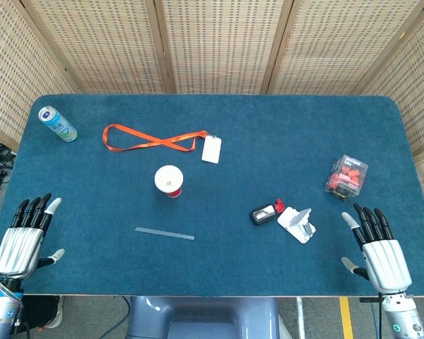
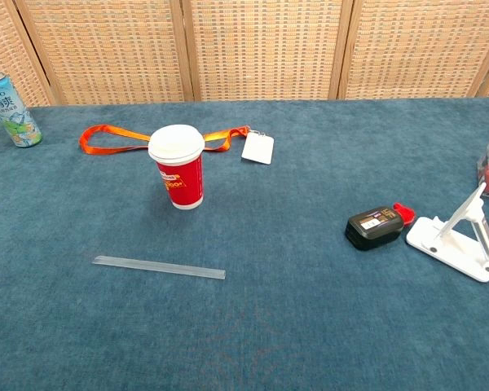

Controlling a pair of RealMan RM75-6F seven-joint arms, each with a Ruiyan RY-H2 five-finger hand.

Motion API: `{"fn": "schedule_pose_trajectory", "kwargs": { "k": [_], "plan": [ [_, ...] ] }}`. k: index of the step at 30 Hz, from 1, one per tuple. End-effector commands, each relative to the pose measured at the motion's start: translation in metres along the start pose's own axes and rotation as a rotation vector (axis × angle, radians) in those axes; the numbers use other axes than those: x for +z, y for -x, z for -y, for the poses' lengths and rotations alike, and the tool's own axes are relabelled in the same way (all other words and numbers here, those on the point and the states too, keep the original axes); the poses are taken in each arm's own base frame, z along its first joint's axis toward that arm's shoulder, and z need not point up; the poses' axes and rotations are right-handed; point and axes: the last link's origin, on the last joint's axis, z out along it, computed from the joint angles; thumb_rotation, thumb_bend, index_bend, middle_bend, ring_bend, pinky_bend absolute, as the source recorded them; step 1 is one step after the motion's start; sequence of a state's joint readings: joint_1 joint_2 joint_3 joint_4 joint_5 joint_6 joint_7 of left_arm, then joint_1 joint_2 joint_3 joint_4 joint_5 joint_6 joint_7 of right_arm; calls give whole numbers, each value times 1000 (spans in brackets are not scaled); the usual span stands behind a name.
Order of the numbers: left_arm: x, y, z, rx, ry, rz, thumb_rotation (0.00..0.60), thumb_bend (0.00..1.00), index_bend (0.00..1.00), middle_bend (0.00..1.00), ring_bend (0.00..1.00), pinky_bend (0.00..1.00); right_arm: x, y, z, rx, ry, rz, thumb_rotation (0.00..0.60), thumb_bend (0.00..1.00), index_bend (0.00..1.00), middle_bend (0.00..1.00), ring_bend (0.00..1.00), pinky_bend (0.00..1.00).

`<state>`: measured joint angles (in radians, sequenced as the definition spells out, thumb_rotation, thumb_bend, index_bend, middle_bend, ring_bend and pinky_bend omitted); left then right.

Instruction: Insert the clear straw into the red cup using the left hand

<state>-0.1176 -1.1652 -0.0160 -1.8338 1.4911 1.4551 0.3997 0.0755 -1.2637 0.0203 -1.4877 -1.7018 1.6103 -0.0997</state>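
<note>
A red cup (image 1: 169,181) with a white lid stands upright left of the table's middle; the chest view shows the cup (image 2: 178,168) too. The clear straw (image 1: 164,234) lies flat on the blue cloth in front of the cup, seen in the chest view as a long pale strip, the straw (image 2: 159,267). My left hand (image 1: 26,236) is held above the table at the near left edge, fingers spread, holding nothing, well left of the straw. My right hand (image 1: 376,248) is held above the table at the near right edge, fingers spread and empty. Neither hand shows in the chest view.
A drink can (image 1: 57,123) stands at the far left corner. An orange lanyard (image 1: 147,138) with a white badge (image 1: 211,150) lies behind the cup. A black and red device (image 1: 266,212) and a white phone stand (image 1: 297,224) sit right of centre, a clear box of red pieces (image 1: 346,176) further right.
</note>
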Motion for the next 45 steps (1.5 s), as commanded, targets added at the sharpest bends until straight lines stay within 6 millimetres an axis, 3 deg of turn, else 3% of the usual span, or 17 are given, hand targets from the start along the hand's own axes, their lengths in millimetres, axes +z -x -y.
{"fn": "schedule_pose_trajectory", "kwargs": {
  "k": [1,27,34,39,45],
  "plan": [
    [0,0,-1,1,4,0,600,137,0,0,0,0,-1,-1,-1,2,5,-1,600,61,170,0,0,0],
    [12,-1,-10,-43,34,14,600,136,0,0,0,0,1,-5,-6,30,20,-18,600,61,170,0,0,0],
    [43,-7,-34,-53,112,28,600,171,145,0,0,0,3,-5,-10,39,34,-16,600,61,170,0,0,0],
    [66,-4,-64,-62,197,70,600,230,276,0,0,0,4,-4,-14,46,47,-11,600,60,170,0,0,0],
    [85,9,-101,-67,269,128,600,230,333,0,0,0,7,-4,-20,59,67,-7,600,61,170,0,0,0]
  ]
}}
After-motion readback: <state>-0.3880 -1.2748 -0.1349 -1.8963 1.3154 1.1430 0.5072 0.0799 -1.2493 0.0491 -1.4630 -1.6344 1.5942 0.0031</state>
